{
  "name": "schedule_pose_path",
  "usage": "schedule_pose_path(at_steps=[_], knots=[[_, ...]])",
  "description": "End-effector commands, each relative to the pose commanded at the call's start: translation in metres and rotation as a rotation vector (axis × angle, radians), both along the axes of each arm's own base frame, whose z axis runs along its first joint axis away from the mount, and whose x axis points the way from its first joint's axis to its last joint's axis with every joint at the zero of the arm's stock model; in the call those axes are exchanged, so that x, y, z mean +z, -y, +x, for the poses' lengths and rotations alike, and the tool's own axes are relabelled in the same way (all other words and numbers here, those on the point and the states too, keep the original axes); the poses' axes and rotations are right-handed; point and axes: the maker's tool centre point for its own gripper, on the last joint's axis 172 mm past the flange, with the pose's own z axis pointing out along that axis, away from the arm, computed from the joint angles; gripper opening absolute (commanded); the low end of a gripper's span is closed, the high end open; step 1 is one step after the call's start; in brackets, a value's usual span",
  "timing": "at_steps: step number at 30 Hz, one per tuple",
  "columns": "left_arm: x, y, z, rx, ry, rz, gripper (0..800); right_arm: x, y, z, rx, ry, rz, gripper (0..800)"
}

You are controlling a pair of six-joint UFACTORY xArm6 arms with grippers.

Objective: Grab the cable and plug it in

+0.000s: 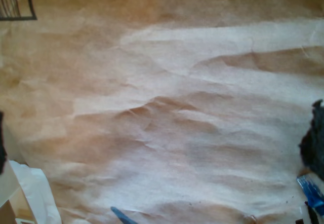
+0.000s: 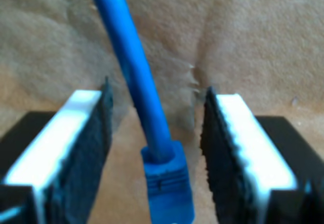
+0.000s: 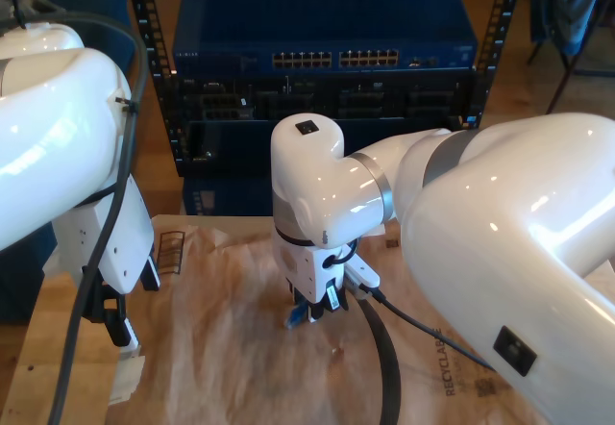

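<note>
Second wrist view: my second gripper [image 2: 157, 148] spread around cable [image 2: 132, 67] plug end, pads not touching; first gripper open.

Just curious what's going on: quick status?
My second gripper open, straddling cable end on brown paper. My first gripper open. Nothing blocking.

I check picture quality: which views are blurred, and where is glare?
Second wrist view: the cable and my second gripper are soft, out of focus. First wrist view: the brown paper is hazy, with a sunlit patch. Exterior view: sharper, with window reflections on the white arm.
</note>
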Motion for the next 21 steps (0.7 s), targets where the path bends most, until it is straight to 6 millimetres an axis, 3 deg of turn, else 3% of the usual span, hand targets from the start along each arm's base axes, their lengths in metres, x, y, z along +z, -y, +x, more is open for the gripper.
schedule_pose_path(at_steps=[5, 9, 10, 15, 21], knots=[[0.000, 0.000, 0.000, 0.000, 0.000, 0.000, 800, -0.001, -0.001, -0.002, -0.008, -0.001, -0.002, 225], [0.000, 0.000, 0.000, 0.000, 0.000, 0.000, 800, 0.002, -0.006, -0.001, -0.032, 0.018, 0.007, 123], [0.000, 0.000, 0.000, 0.000, 0.000, 0.000, 800, 0.002, -0.007, 0.000, -0.031, 0.031, 0.015, 55], [0.000, 0.000, 0.000, 0.000, 0.000, 0.000, 800, 0.003, -0.005, -0.006, -0.087, 0.037, 0.015, 18], [0.003, 0.003, 0.002, 0.007, 0.007, -0.007, 800, 0.041, 0.010, -0.002, -0.178, 0.043, 0.022, 8]])
